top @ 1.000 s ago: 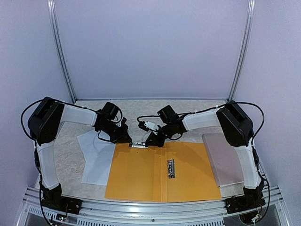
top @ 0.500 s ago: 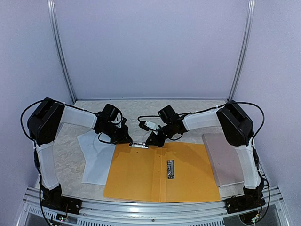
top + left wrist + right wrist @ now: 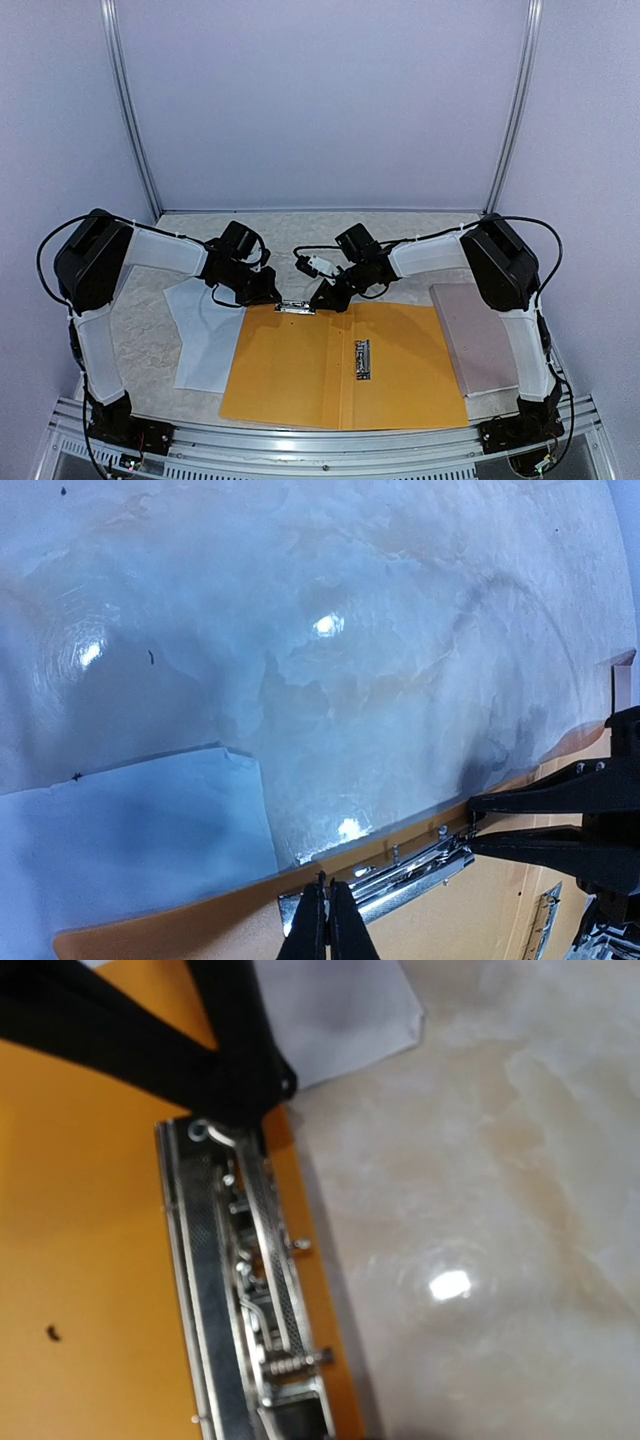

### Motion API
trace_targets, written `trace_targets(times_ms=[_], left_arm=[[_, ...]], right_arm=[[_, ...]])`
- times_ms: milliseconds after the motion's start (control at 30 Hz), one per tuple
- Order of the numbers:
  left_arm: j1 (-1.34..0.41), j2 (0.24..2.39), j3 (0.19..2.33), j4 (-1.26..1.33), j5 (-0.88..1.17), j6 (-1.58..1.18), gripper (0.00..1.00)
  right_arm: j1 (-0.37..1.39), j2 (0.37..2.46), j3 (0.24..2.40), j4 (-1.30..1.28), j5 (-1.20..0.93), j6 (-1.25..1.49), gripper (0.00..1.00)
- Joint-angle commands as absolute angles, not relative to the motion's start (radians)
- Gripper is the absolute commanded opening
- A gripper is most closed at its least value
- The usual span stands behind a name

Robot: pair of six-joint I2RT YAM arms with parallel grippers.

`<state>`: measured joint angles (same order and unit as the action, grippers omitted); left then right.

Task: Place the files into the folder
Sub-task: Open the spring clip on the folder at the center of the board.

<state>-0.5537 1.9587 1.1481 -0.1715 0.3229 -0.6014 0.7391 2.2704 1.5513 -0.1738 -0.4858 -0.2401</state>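
Bracketing the folder's (image 3: 290, 370) clip (image 3: 295, 308), your jaws seem set to open it for the files (image 3: 205, 335). Shut left jaws; narrow right jaws, hold unclear.

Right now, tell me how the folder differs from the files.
The folder is orange and lies open mid-table, with a metal clip inside; the files are white, lying to its left. The open folder spreads wider than the files. Both lie flat on the table.
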Motion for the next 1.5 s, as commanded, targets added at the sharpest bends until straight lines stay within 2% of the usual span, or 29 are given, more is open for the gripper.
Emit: trace_targets(times_ms=[0,200,333,433,633,767,933,1400,1467], left_arm=[[-0.611,1.98,1.107,-0.303,0.349,-0.6,0.0],[-0.611,1.945,1.144,-0.326,0.353,-0.595,0.0],[-0.611,1.944,1.204,-0.358,0.354,-0.585,0.0],[-0.611,1.933,1.243,-0.37,0.36,-0.595,0.0],[-0.617,1.912,1.327,-0.405,0.362,-0.617,0.0],[-0.634,1.901,1.361,-0.416,0.344,-0.624,0.01],[-0.656,1.896,1.397,-0.408,0.355,-0.644,0.11],[-0.787,2.027,1.505,-0.328,0.468,-0.664,0.18],[-0.795,1.998,1.454,-0.29,0.441,-0.662,0.26]], right_arm=[[0.75,2.37,1.507,-0.308,-0.349,-0.219,0.0],[0.749,2.353,1.497,-0.305,-0.345,-0.217,0.0],[0.75,2.325,1.495,-0.303,-0.369,-0.217,0.07],[0.75,2.286,1.484,-0.291,-0.396,-0.214,0.18],[0.75,2.18,1.458,-0.251,-0.45,-0.193,0.49],[0.745,2.115,1.409,-0.209,-0.452,-0.155,0.61],[0.726,2.038,1.342,-0.165,-0.43,-0.084,0.67],[0.644,1.785,1.125,-0.124,-0.335,0.053,0.71],[0.644,1.765,1.105,-0.127,-0.336,0.056,0.72]])
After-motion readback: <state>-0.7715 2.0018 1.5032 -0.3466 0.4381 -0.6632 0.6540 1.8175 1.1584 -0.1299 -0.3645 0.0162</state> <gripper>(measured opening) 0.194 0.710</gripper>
